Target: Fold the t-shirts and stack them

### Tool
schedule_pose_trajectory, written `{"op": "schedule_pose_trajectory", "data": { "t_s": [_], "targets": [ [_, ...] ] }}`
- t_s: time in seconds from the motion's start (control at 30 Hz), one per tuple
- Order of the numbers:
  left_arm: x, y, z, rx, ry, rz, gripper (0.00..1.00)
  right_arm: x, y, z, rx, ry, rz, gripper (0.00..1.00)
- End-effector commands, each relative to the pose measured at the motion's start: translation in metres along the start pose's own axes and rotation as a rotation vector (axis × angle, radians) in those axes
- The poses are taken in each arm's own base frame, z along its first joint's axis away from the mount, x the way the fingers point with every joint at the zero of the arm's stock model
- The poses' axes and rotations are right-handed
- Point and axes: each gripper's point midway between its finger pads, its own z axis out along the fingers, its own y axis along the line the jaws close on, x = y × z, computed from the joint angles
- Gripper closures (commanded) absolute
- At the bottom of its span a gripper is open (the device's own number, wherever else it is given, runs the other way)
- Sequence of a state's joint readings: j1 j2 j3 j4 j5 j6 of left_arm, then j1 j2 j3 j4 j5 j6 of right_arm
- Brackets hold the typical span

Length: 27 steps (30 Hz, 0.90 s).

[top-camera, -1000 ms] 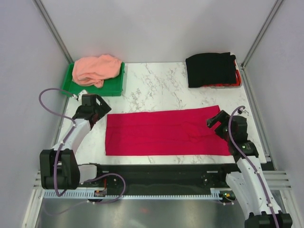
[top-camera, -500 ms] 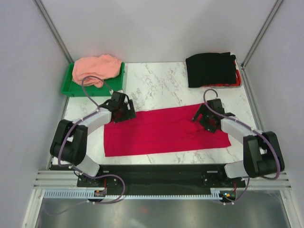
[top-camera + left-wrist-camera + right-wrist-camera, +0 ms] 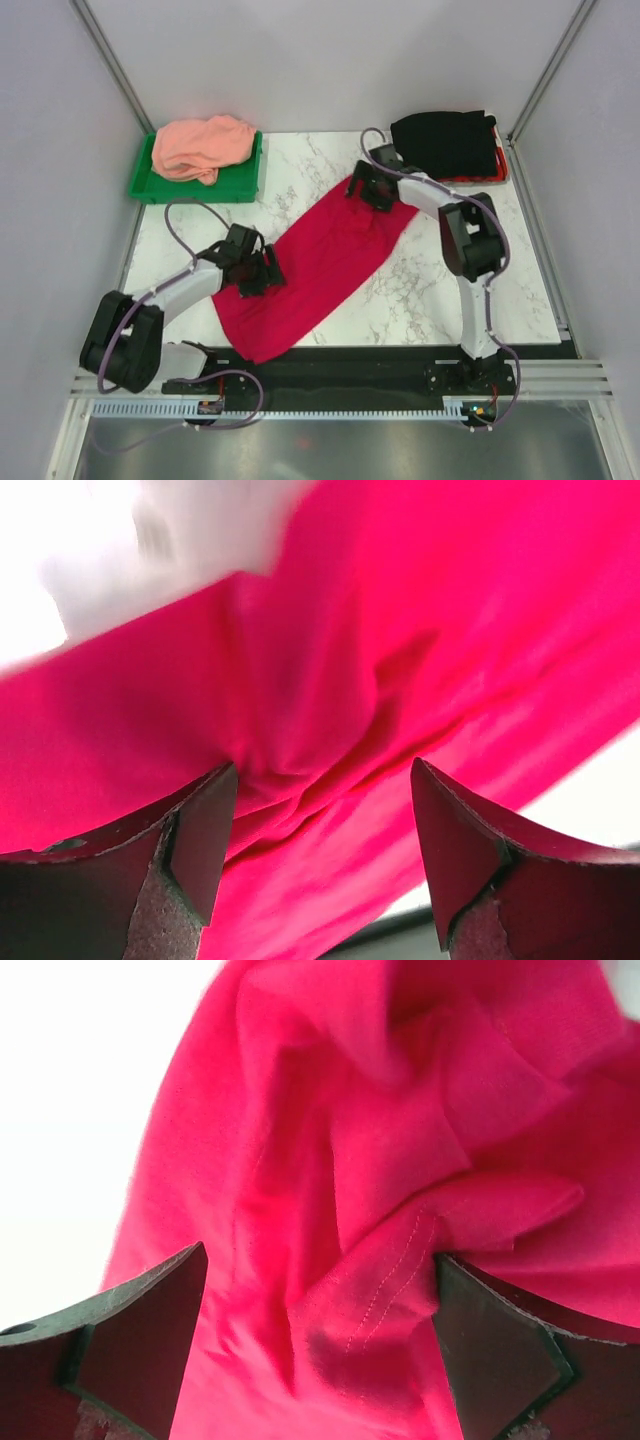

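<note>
The crimson-red t-shirt [image 3: 325, 255] lies as a long folded strip, slanting from the near left to the far right of the marble table. My left gripper [image 3: 262, 274] sits on its near-left part, with jaws open and bunched red cloth [image 3: 300, 680] between the fingers [image 3: 200, 850]. My right gripper [image 3: 367, 190] sits on its far-right end, with jaws open over rumpled cloth and a stitched hem [image 3: 400, 1270]. The black t-shirt [image 3: 445, 146] lies folded at the far right. The salmon-pink t-shirt [image 3: 200, 146] lies crumpled in the green tray [image 3: 238, 182].
The green tray stands at the far left corner. A red-orange edge [image 3: 472, 179] shows under the black t-shirt. Grey walls and metal posts close in both sides. The black rail [image 3: 330, 365] runs along the near edge of the table.
The red strip has swung from lying across the table to slanting. My right gripper moved far back towards the black t-shirt with its end. My left gripper moved nearer and slightly right.
</note>
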State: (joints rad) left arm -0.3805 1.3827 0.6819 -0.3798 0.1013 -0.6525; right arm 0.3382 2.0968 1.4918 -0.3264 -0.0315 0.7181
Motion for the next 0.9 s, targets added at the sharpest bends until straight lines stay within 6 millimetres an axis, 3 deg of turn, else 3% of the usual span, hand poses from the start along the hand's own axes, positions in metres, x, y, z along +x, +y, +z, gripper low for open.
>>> {"op": "schedule_pose_trajectory", "data": {
  "t_s": [0.0,0.1,0.17,0.3,0.37,0.43,0.5,0.53,0.57,0.67,0.8,0.87],
  "targets": [
    [0.047,-0.005,-0.015,0.068,0.119,-0.109,0.22,0.074,0.035,0.048,-0.008,0.227,-0.108,0.04],
    [0.065,-0.013,-0.022,0.122,0.145,-0.140,0.22,0.064,0.063,0.073,-0.031,0.219,-0.110,0.04],
    [0.076,-0.024,-0.026,0.172,0.169,-0.169,0.22,0.045,0.073,0.088,-0.037,0.178,-0.098,0.05],
    [0.081,-0.050,-0.030,0.254,0.177,-0.197,0.21,0.008,0.090,0.110,-0.109,0.107,-0.057,0.04],
    [0.078,-0.073,-0.032,0.322,0.182,-0.212,0.21,-0.019,0.103,0.124,-0.166,0.028,-0.074,0.03],
    [0.080,-0.090,-0.028,0.342,0.208,-0.225,0.21,-0.034,0.106,0.135,-0.189,-0.028,-0.083,0.02],
    [0.076,-0.119,-0.030,0.383,0.217,-0.187,0.21,-0.052,0.104,0.149,-0.223,-0.089,-0.060,0.02],
    [0.084,-0.126,-0.022,0.363,0.253,-0.176,0.20,-0.060,0.104,0.158,-0.252,-0.126,-0.044,0.02],
    [0.076,-0.146,-0.026,0.405,0.249,-0.163,0.20,-0.075,0.101,0.159,-0.268,-0.153,-0.011,0.02],
    [0.068,-0.168,-0.017,0.410,0.254,-0.141,0.20,-0.101,0.098,0.166,-0.324,-0.224,0.032,0.02],
    [0.060,-0.177,-0.009,0.401,0.243,-0.140,0.20,-0.130,0.106,0.157,-0.383,-0.325,0.023,0.02],
    [0.055,-0.185,-0.013,0.419,0.234,-0.138,0.20,-0.140,0.120,0.144,-0.455,-0.349,0.014,0.02]
  ]
}}
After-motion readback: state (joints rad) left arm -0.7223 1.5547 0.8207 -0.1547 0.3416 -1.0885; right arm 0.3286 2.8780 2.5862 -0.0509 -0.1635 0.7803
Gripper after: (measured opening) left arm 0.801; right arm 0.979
